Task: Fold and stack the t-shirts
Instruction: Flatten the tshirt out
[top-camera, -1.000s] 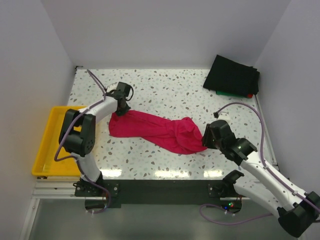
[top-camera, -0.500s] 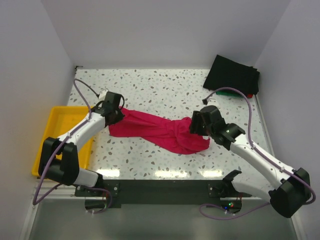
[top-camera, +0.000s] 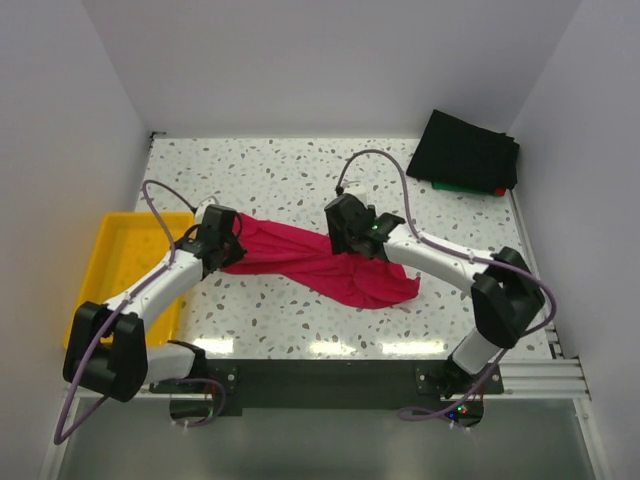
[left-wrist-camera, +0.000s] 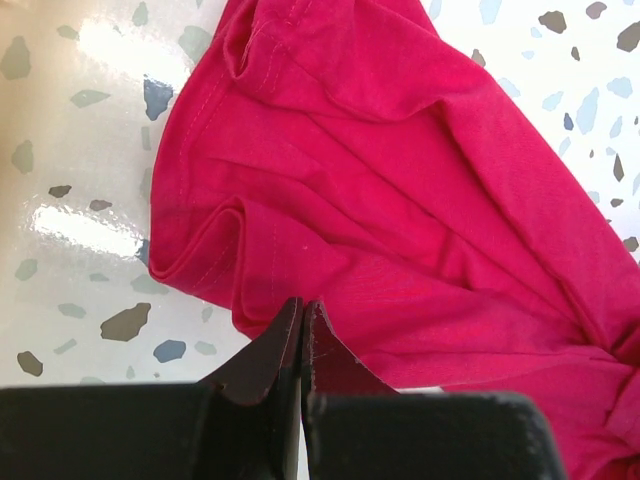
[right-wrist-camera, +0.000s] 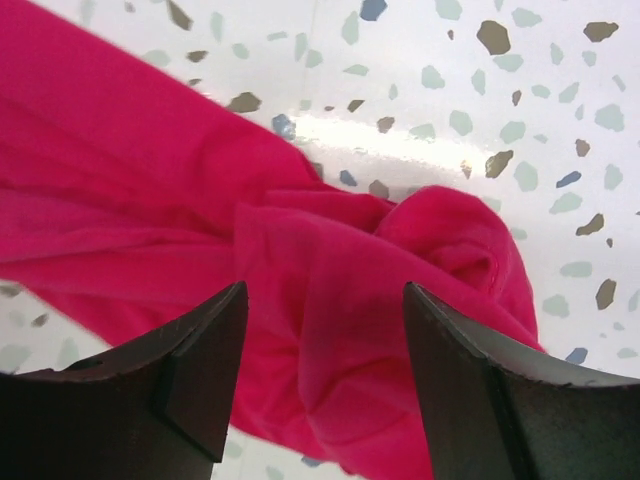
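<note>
Crimson-pink cloth, a t-shirt (top-camera: 300, 258), lies bunched in a long rumpled band on the speckled bench (top-camera: 300, 170), strung between the two pincers and running on past the right one. The left pincer (left-wrist-camera: 302, 312) is fully closed, its dark fingertips pressed together on the near hem of the shirt's left end, so it appears to have that edge nipped. Ahead of its tips the fabric spreads in soft pleats, with a stitched hem curling back on the left side and bare bench showing beyond it.

The right pincer (right-wrist-camera: 322, 300) stands well open and has hold of nothing. It hangs over the middle of the band, and the cloth passes below the gap between its fingers (right-wrist-camera: 200, 370). Just ahead of it the shirt gathers into a rounded knot of folds, and beyond that is bare bench.

Well beyond the right pincer, towards the far right corner of the bench, sits a stack of folded t-shirts (top-camera: 468, 150). The top one is black, and a green edge and a bit of red peep out on the side nearest the pincer. On the outer side of the left pincer, past its arm, a yellow tray (top-camera: 110, 250) rests at the bench's left edge.
</note>
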